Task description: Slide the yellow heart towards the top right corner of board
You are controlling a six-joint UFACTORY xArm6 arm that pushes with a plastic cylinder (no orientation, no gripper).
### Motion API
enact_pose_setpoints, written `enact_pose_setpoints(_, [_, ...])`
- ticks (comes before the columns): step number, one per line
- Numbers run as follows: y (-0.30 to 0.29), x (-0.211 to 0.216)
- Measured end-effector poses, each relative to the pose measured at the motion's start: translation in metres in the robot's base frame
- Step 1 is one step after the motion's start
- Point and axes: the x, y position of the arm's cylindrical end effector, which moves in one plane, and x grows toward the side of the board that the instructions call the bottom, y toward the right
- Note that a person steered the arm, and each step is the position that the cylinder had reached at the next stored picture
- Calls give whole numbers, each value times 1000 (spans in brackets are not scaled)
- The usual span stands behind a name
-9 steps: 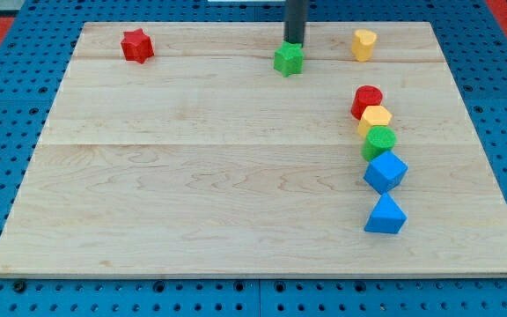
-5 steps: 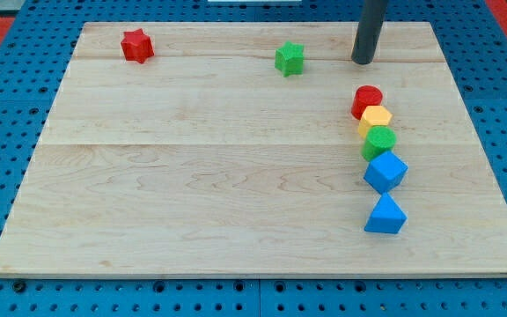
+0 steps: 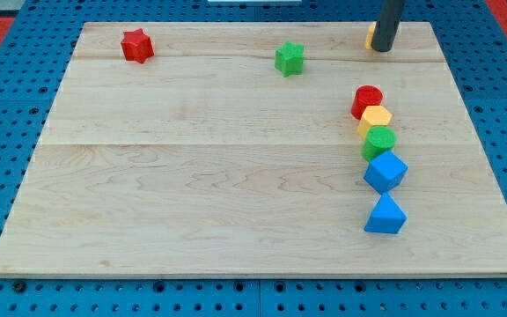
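My tip (image 3: 383, 49) is sitting near the top right of the bench (image 3: 236, 194), and there is no hand on this rod to be wide, narrow or holding anything; it is only pressing down at board height. The heart (image 3: 371, 36) is showing as a thin yellow sliver peeking out at the tip's left edge, touching the rod or very nearly so, with most of its body hidden behind the dark shaft, so its heart outline cannot be made out here. Judging by where it is lying, the task is looking well along: the heart is already close to the board's top edge and well over to the right, though a stretch of bare wood is still separating it from the corner itself, so a further push rightward and slightly upward seems to be what is left. Since the tip is standing on the heart's right and lower side, it would probably need to come round to the left of the block first. Moving outward, the green star (image 3: 289, 58) is resting well to the tip's left. Below the tip, a column of touching blocks is running down the view: the red cylinder (image 3: 367, 99), the yellow hexagon (image 3: 376, 117), the green cylinder (image 3: 379, 140), then the blue cube (image 3: 385, 171), with the blue pyramid (image 3: 385, 216) just beneath. The red star (image 3: 136, 45) is lying farthest away, at the top left.
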Motion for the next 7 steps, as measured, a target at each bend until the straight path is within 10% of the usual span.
enact_pose_setpoints(7, [47,3])
